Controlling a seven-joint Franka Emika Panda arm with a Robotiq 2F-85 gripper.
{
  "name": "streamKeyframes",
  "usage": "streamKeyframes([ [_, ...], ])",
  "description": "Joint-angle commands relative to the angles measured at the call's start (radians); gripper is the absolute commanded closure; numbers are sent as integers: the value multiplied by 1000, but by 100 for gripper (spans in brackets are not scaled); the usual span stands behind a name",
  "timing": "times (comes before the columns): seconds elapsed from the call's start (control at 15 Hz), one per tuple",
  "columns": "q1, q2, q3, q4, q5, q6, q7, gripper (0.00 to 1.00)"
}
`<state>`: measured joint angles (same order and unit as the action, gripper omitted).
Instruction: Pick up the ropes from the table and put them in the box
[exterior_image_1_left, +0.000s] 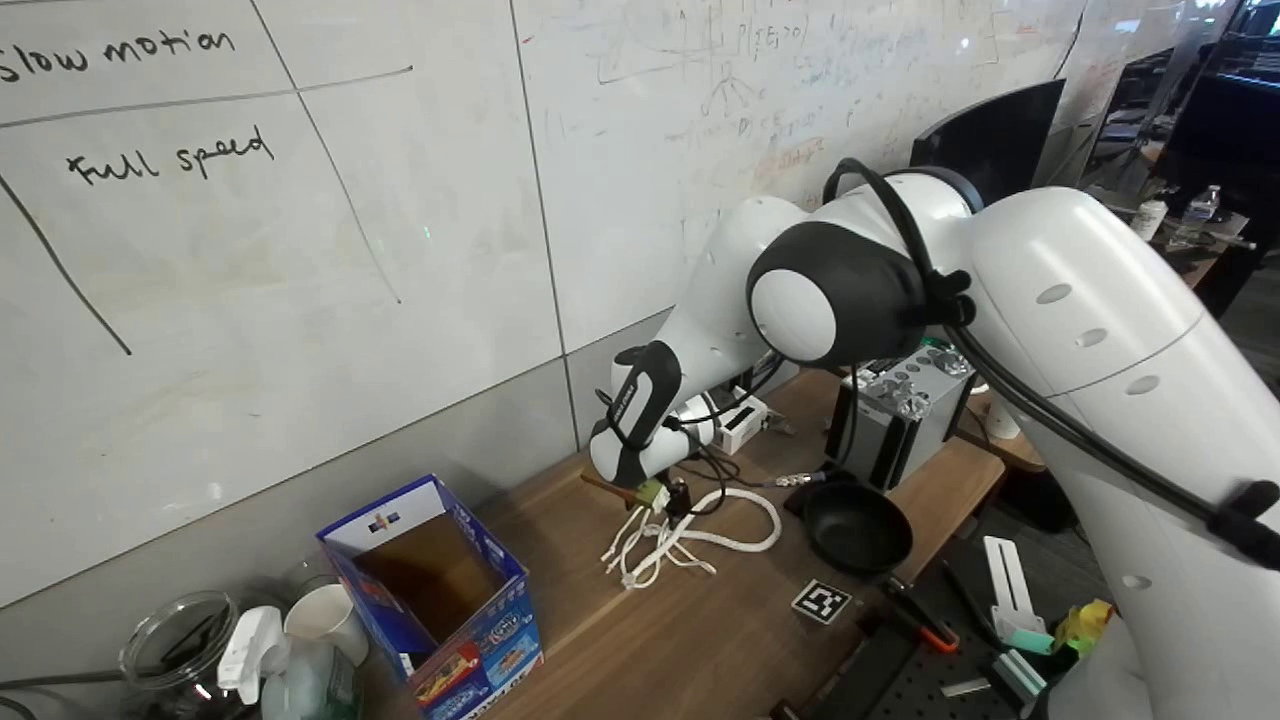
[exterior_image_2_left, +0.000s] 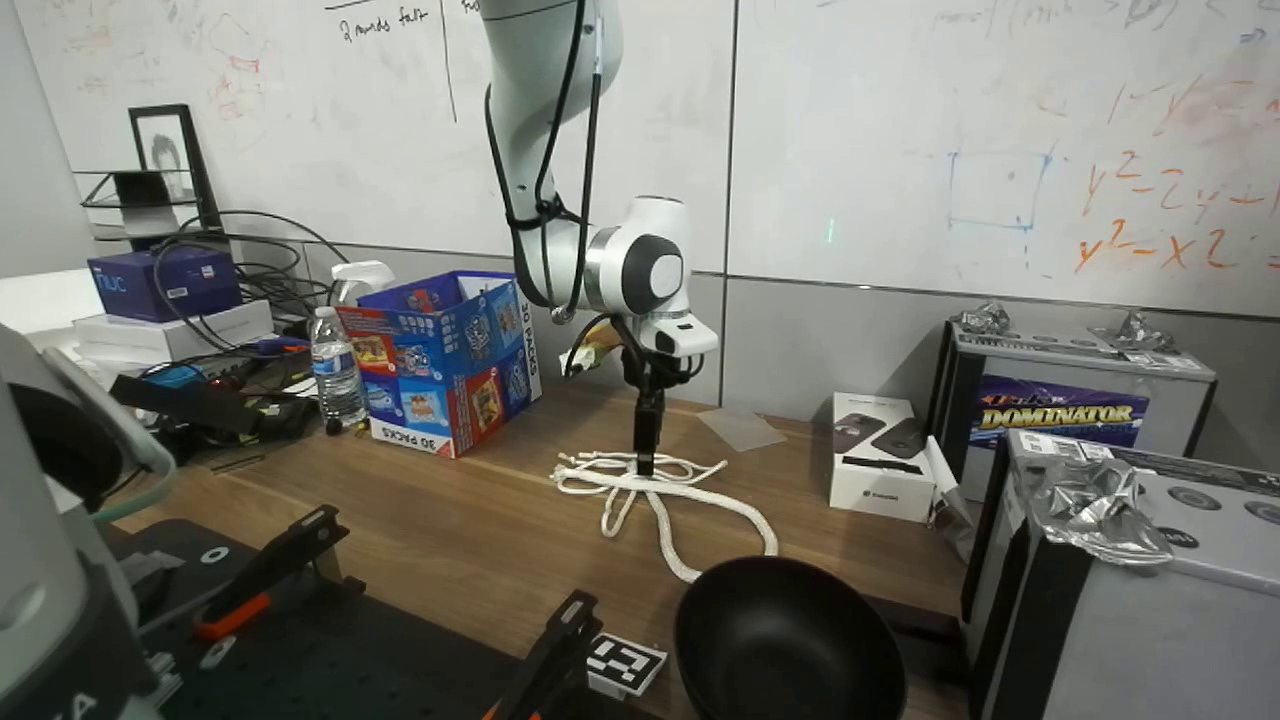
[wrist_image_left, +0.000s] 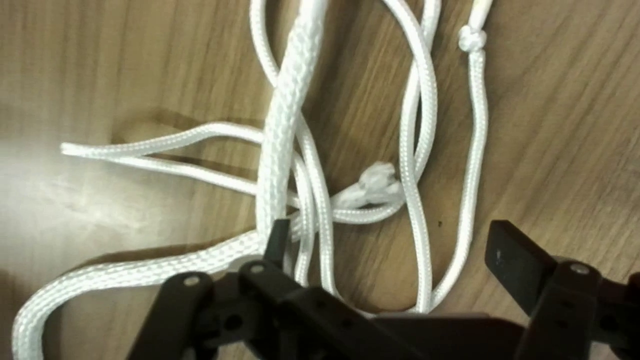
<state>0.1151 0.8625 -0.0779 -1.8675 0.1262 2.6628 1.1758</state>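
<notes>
Pointing down at the ropes (wrist_image_left: 285, 115), the hand (wrist_image_left: 390, 237) gapes, thin strands (wrist_image_left: 421, 245) running between its fingers (wrist_image_left: 515, 265), across their closing line.

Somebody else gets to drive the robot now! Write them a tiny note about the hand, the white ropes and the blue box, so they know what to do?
Hand: open, low over the white ropes, with some between its fingers in the wrist view; holding nothing.
Ropes: looped and crossing each other on the brown table.
Box: the blue box stands on the same table, top open.
Done: the hand is over the ropes. No rope shows in the visible part of the box.
Left: close on the ropes, lift, carry, drop them in. Some may slip out, so probably check for leftovers.
</notes>
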Motion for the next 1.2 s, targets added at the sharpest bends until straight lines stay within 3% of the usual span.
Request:
streamKeyframes([
  [0.0,9,-2,-12,29,13,-50,-29,0],
  [1.13,-3,53,-2,90,42,-52,-34,0],
])
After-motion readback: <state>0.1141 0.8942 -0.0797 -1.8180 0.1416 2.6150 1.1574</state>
